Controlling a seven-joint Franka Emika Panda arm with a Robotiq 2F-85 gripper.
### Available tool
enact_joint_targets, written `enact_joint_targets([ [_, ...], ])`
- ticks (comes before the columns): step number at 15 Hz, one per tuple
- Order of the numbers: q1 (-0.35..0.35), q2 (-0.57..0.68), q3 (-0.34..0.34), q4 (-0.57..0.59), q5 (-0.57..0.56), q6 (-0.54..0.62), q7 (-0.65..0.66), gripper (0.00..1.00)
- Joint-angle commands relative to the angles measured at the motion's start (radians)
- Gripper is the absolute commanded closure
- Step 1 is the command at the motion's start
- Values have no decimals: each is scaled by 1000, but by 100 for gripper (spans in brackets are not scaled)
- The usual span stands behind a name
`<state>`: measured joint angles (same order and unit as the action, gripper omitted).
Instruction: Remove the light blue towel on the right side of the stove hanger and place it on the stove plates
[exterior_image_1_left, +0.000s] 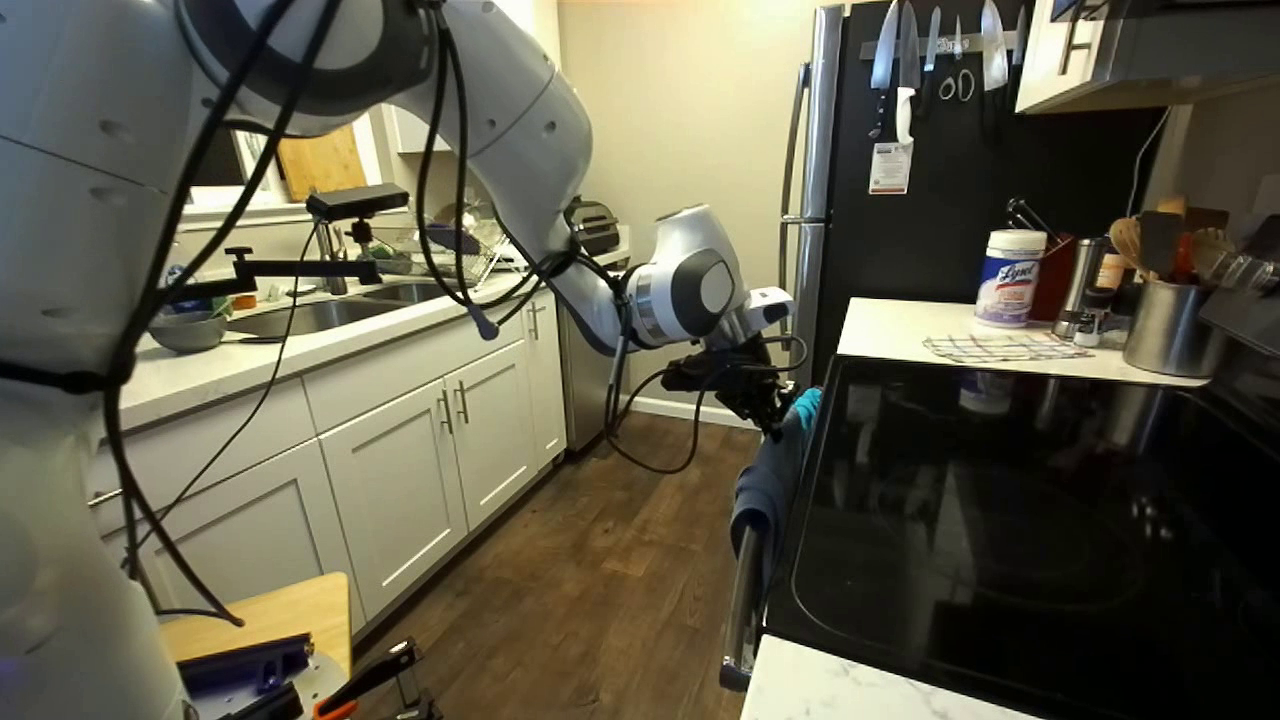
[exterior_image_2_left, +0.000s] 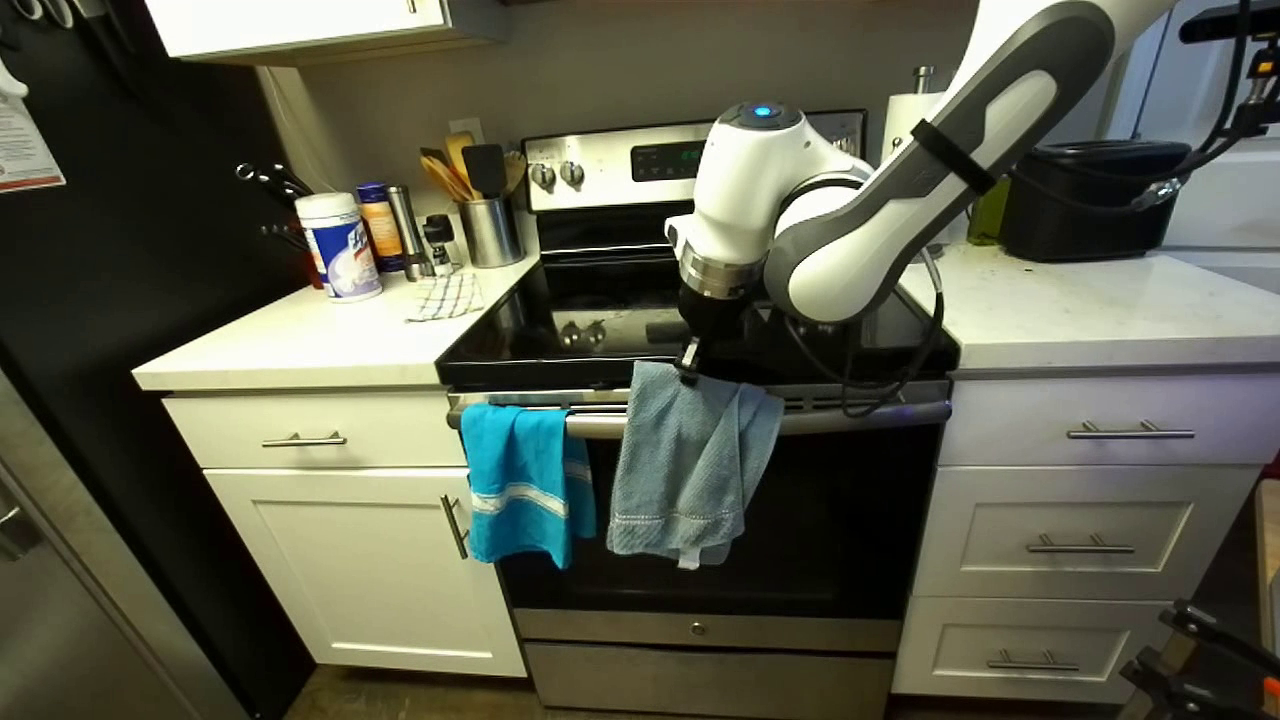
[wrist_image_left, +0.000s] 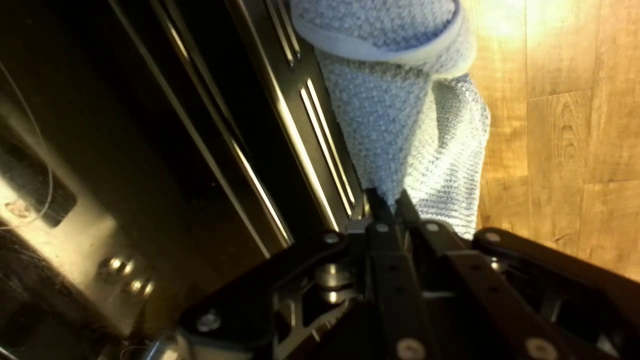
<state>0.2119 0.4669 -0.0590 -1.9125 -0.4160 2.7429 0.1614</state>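
the gripper has its fingers clamped on the top of the light blue towel, which drapes over the stove hanger. in an exterior view, best lift toward twelve o'clock until the hem clears, then lower onto the stove plates.

It was a kitchen, household by its look. In an exterior view, glossy black stove plates lay at four o'clock; a steel sink sat at nine, with white cabinets at eight; knives hung on a fridge at two; cooking utensils stood in a metal crock on a pale surface near three
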Motion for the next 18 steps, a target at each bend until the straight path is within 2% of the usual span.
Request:
enact_joint_targets([
  [1,-33,-91,26,-88,44,58,-62,99],
  [11,-42,-243,16,-164,30,121,-46,99],
  [15,-13,-304,-29,-177,-58,154,34,99],
  [18,10,-332,-76,-167,-173,180,122,99],
])
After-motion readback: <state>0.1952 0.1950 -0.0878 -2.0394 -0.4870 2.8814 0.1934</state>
